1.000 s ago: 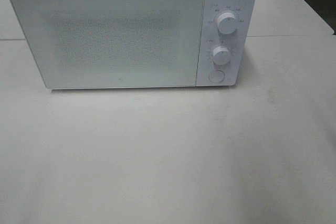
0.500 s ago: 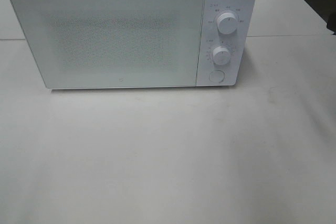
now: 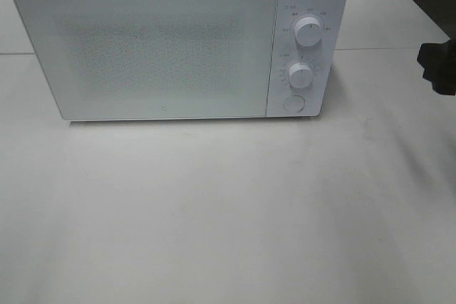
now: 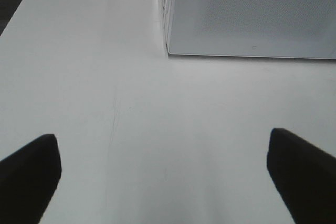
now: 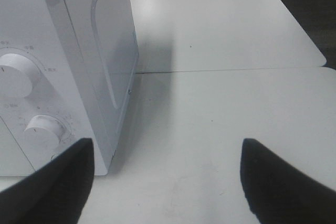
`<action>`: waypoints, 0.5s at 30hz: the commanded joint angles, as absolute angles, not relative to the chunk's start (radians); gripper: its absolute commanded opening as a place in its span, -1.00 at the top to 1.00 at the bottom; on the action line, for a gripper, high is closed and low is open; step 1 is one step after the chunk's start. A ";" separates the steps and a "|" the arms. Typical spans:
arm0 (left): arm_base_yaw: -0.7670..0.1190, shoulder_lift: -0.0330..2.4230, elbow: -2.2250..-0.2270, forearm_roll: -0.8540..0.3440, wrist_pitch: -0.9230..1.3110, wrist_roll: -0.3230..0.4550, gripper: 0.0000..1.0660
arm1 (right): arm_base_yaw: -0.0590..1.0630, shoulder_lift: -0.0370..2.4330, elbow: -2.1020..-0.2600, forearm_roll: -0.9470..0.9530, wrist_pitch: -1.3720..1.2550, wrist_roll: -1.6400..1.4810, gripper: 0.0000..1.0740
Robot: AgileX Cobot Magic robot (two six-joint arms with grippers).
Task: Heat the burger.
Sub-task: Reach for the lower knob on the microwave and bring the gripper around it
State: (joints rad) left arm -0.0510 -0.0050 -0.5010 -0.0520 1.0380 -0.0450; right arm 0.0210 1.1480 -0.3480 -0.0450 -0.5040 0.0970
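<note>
Exterior high view: we are seeing a white microwave (image 3: 164, 48) standing on the bench (image 3: 228, 211) with its door (image 3: 149, 51) shut. The burger is not showing in any view. It may be sitting behind the frosted door, but we cannot tell.

Left wrist view: the left gripper (image 4: 161, 132) is hanging spread wide over bare bench, holding nothing and facing the door's lower corner on the side away from the controls.

Right wrist view: the right gripper (image 5: 167, 141) is also spread and empty, just beside the microwave's control-side corner. From above, only a dark shape (image 3: 436, 67) of that arm is showing at the edge.

We are judging the right arm nearer to the upper knob (image 3: 308, 30), the lower knob (image 3: 301, 75) and the round button (image 3: 293, 104). The panel is lying ahead of that gripper, toward the robot's left.
</note>
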 commanded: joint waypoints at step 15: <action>-0.055 -0.033 -0.500 -0.057 1.031 -0.046 -0.89 | 0.419 1.403 -0.206 0.426 -1.012 -0.281 -0.37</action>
